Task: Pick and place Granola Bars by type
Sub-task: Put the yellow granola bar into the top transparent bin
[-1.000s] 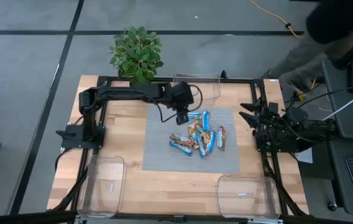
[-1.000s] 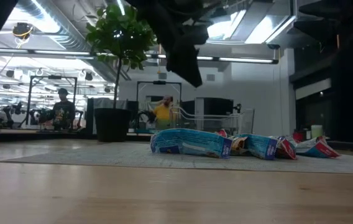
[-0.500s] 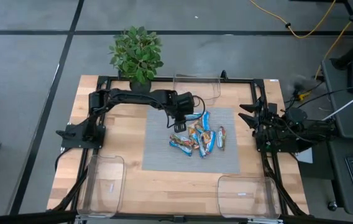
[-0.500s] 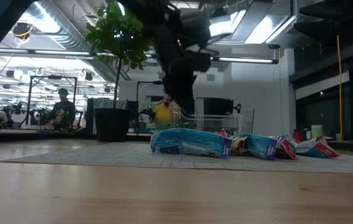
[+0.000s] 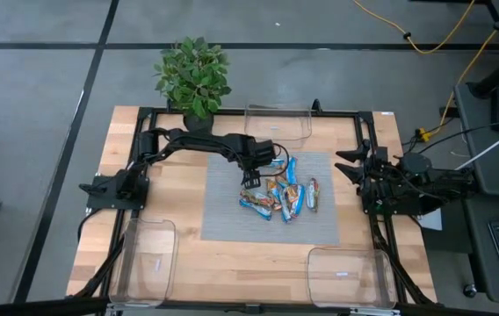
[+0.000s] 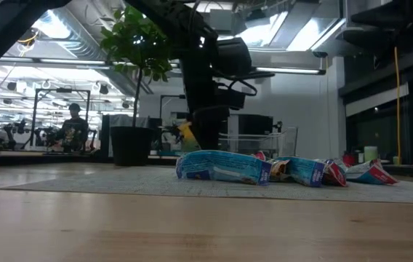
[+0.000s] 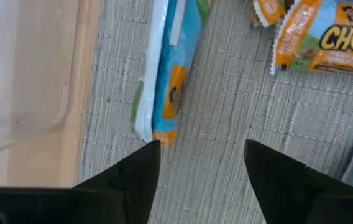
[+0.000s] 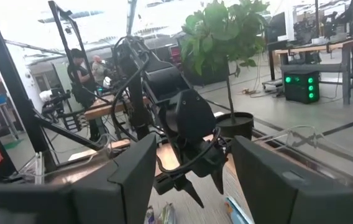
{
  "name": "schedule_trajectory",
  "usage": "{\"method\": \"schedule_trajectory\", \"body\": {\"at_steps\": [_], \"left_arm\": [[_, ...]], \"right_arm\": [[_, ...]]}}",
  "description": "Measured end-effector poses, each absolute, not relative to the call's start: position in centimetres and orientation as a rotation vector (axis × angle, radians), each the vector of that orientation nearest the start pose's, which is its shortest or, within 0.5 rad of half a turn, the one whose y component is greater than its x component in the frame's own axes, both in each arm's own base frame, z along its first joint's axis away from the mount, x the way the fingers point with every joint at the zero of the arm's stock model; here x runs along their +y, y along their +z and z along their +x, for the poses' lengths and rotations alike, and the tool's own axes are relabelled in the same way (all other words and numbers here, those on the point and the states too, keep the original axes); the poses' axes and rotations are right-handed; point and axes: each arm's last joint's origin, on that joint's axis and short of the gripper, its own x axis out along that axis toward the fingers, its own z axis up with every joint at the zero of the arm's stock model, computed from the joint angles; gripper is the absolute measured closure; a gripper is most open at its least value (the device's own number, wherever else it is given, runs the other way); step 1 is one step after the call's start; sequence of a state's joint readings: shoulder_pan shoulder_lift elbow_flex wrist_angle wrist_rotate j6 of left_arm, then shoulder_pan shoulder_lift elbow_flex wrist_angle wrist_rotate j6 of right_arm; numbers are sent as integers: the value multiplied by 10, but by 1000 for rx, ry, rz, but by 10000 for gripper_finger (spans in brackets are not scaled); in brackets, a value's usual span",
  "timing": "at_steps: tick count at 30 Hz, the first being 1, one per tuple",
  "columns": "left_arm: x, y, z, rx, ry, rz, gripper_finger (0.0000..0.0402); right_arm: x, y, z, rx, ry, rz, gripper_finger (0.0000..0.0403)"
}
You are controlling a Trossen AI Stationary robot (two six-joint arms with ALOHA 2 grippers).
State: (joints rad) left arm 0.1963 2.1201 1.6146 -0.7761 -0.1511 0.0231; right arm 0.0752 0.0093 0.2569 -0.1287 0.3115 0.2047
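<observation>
— Where is your left gripper (image 5: 251, 181) at this moment?

— It is low over the grey mat (image 5: 227, 219), at the left edge of the pile of granola bars (image 5: 282, 192). My fingers (image 7: 133, 171) are spread wide and between them there is only the mat. I hold nothing. The end of one blue bar (image 7: 167, 74) lies just in front of my left finger tip, very near, but I cannot tell if it touches.

— And the bars, where are they?

— All together in one loose heap near the middle of the mat, on the wooden desk (image 5: 179, 197). Some wrappers are bright blue, some orange, and one silver bar (image 5: 312, 194) lies at the right side of the heap. In the low view the blue wrappers (image 6: 223, 167) lie flat on the mat, with my left arm coming down behind them.

— What about the bins?

— There are three clear plastic bins. One (image 5: 278, 121) stands at the far edge of the desk, one (image 5: 144, 259) at the near left corner, one (image 5: 348, 274) at the near right. I see no bar inside them. A corner of a clear bin (image 7: 27, 62) shows also beside the mat in my left wrist view.

— And your right gripper (image 5: 350, 166)?

— It waits at the right edge of the desk, well apart from the heap, its fingers (image 8: 130, 180) parted, with nothing between them. A potted plant (image 5: 193, 76) stands on the desk, at its far edge.
</observation>
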Motion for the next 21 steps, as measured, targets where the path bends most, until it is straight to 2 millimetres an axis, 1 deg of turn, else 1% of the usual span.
{"method": "schedule_trajectory", "body": {"at_steps": [7,16,21], "left_arm": [[91,171,423,1253,300,34,178],[91,149,429,1271,282,23,182],[92,148,431,1258,301,34,183]], "right_arm": [[-3,233,74,-117,-225,221,189],[-3,232,74,-110,-226,220,189],[-3,232,74,-110,-225,221,189]]}}
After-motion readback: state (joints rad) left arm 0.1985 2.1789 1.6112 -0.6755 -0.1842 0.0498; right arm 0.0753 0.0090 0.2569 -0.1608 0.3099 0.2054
